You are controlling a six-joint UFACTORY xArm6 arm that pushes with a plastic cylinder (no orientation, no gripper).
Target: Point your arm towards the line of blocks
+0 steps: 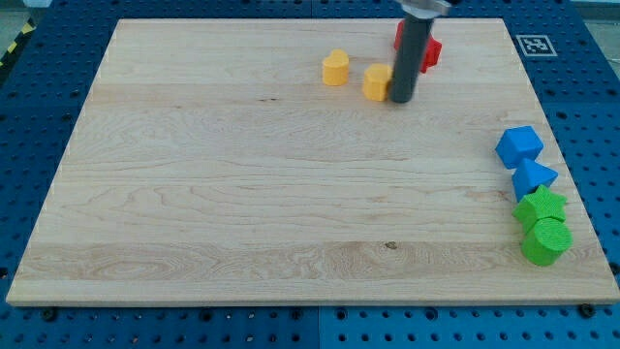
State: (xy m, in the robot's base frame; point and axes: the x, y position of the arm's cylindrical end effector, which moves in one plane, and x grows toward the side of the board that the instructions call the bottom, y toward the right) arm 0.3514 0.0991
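Note:
My tip (399, 100) is near the view's top, right of centre, touching the right side of a yellow block (375, 82). A second yellow block (335, 68) sits to its left. A red block (426, 48) is partly hidden behind the rod. A line of blocks runs along the view's right edge: a blue cube (519, 145), a blue triangular block (532, 178), a green star-shaped block (541, 207) and a green cylinder (545, 240). The tip is far to the upper left of this line.
The wooden board (242, 194) lies on a blue perforated table. A black and white marker tag (532, 44) sits beside the board's top right corner.

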